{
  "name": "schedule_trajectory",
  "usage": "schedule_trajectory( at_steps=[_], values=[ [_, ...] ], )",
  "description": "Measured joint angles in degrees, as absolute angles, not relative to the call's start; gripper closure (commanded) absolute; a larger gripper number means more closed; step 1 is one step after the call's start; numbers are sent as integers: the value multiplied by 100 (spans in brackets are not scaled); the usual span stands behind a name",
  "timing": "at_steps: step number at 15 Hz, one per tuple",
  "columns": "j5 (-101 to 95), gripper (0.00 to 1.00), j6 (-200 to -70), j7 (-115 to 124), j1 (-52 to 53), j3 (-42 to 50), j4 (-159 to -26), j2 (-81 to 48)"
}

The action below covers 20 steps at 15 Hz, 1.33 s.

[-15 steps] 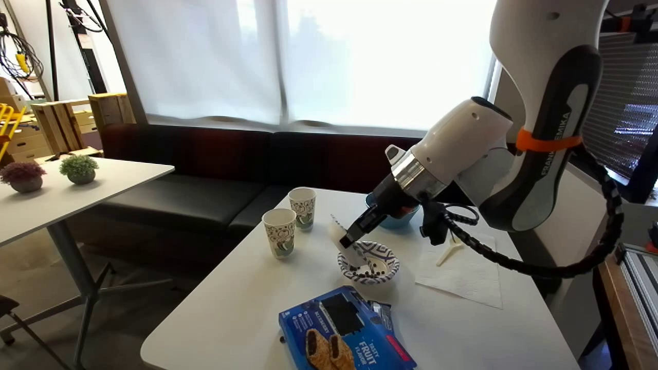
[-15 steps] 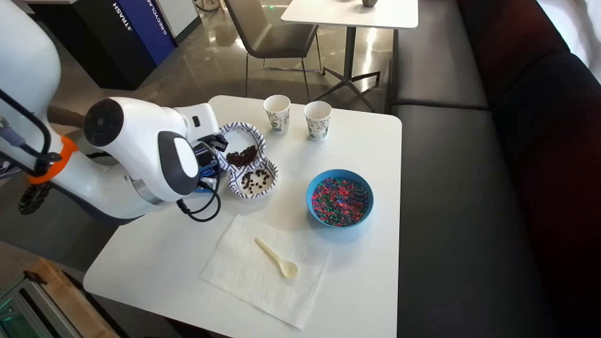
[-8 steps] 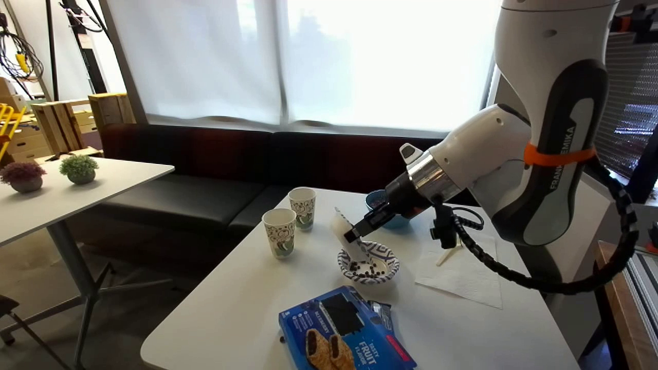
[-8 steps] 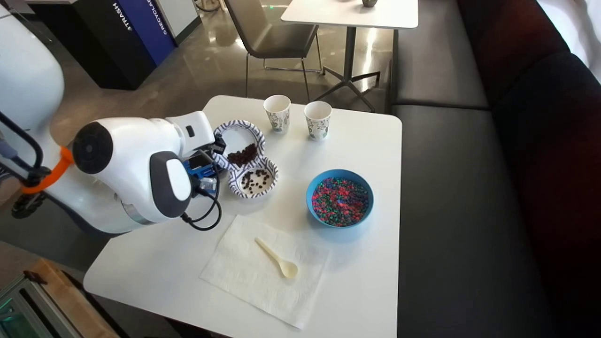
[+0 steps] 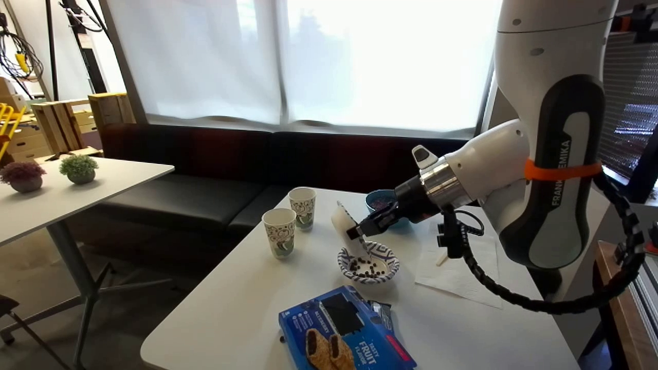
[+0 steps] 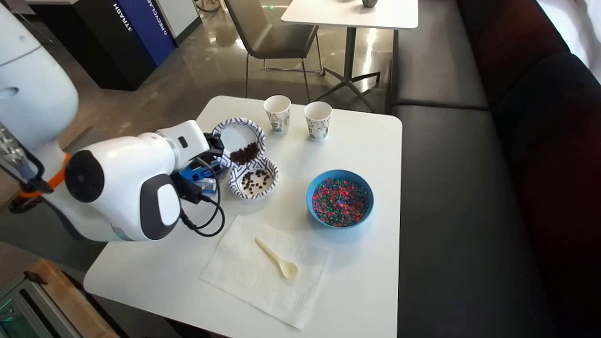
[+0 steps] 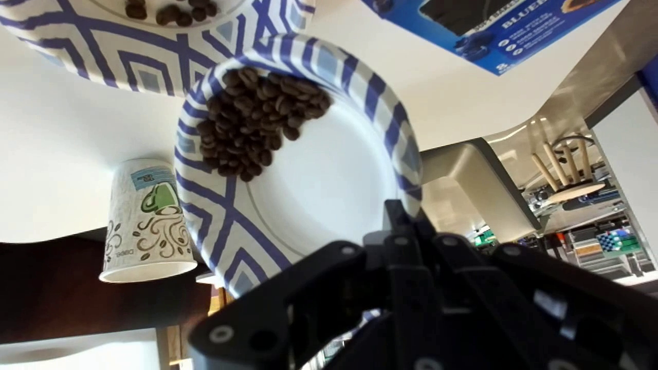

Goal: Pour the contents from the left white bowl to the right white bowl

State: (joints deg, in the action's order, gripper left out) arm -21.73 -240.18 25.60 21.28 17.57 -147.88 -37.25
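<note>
My gripper [image 5: 354, 232] is shut on the rim of the left white bowl [image 5: 343, 226], also seen in the wrist view [image 7: 329, 169]. The fingertips [image 7: 403, 213] pinch its edge. The bowl is steeply tilted, its low side over the right white bowl [image 5: 368, 280]. Dark beans [image 7: 257, 118] are heaped against the held bowl's low side. The right white bowl stands upright on the table, with several scattered beans [image 6: 255, 181] inside; part of its rim shows in the wrist view [image 7: 139, 67]. I cannot tell whether the two rims touch.
Two paper cups [image 6: 278, 114] [image 6: 318, 121] stand near the bowls. A blue bowl [image 6: 313, 213] of coloured beads is farther along the table. A blue snack box [image 5: 344, 329] lies beside the right white bowl. A spoon [image 6: 277, 258] lies on a napkin [image 6: 235, 267].
The held bowl has risen slightly and tilted more steeply over the right white bowl. The wrist has turned and risen slightly. The beans have shifted slightly along the held bowl's low side.
</note>
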Motion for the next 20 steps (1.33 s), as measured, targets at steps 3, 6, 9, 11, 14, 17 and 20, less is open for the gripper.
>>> schedule_trajectory(
  at_steps=[3,6,9,11,14,17,20],
  values=[
    [-1907,99,-24163,1677,1120,708,-14830,-3731],
    [-1891,99,-24158,1308,532,208,-14716,-3662],
    [-1896,99,-24158,1100,191,-40,-14640,-3611],
    [-1897,99,-24158,940,-43,-241,-14611,-3609],
    [-1955,97,-24158,679,-430,-591,-14607,-3621],
    [-2167,97,-24157,594,-695,-815,-14626,-3681],
    [-2199,97,-24157,572,-742,-848,-14627,-3704]
  ],
)
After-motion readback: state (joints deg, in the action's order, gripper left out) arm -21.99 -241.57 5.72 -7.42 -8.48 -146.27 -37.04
